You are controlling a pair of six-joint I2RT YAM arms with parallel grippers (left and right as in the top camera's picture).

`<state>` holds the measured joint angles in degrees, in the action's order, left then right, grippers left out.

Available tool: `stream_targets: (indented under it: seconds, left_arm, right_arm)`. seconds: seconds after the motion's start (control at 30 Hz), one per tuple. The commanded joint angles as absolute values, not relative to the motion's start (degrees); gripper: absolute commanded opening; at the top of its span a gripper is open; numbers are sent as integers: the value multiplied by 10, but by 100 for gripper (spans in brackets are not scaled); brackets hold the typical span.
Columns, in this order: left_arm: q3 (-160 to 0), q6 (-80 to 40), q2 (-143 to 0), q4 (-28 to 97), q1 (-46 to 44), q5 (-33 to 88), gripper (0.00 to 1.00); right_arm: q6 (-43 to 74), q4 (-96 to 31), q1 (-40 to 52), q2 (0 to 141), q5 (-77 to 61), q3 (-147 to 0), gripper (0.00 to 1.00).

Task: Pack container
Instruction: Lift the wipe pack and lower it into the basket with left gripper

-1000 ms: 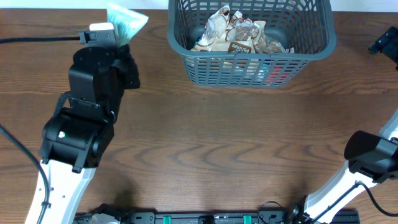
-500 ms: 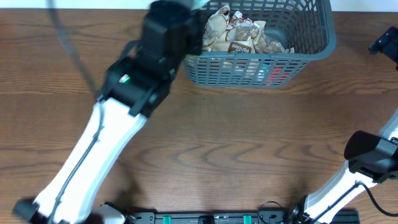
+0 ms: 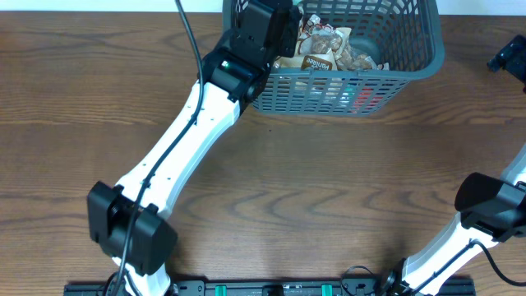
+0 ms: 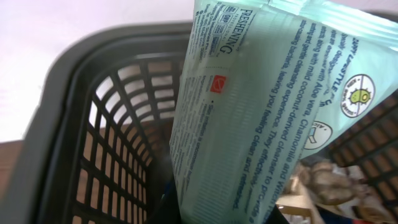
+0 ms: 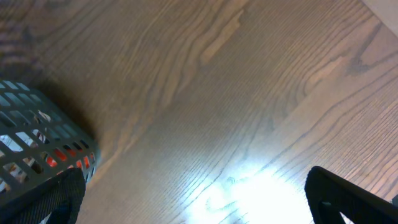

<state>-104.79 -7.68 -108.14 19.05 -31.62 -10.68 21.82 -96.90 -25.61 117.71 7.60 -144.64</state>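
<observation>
container [image 3: 329, 92]: dark grey-blue slotted basket at the upper centre of the overhead frame, standing on the brown wood counter [image 3: 329, 189], its far edge cut off by the frame.
contents: a heap of crumpled snack packets [image 3: 325, 45] lies on the bottom (a red item [image 3: 366, 97] shows through the front slots).
left tool [image 3: 275, 12]: over the basket's upper left corner, clenched on a pale green printed packet [image 4: 249, 112]. in the left wrist view the packet fills the middle, with the slotted wall to its left and the heap at lower right; contact with the heap cannot be told.
right tool [image 5: 193, 208]: fingers spread wide with nothing between them, over bare counter. the basket's corner shows at the lower left of the right wrist view.
</observation>
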Motion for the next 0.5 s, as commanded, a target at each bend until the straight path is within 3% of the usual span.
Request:
stream_targets:
  seconds: [0.0,0.47]
  left_arm:
    - [-1064,-76,-1089,183,-306,-110,9]
    - [-1064,-76,-1090,183,-305,-110,32]
  right_arm:
    - [212,-971,-258,1177,86,-1445,99]
    - [212,-971,-258,1177,86,-1445,99]
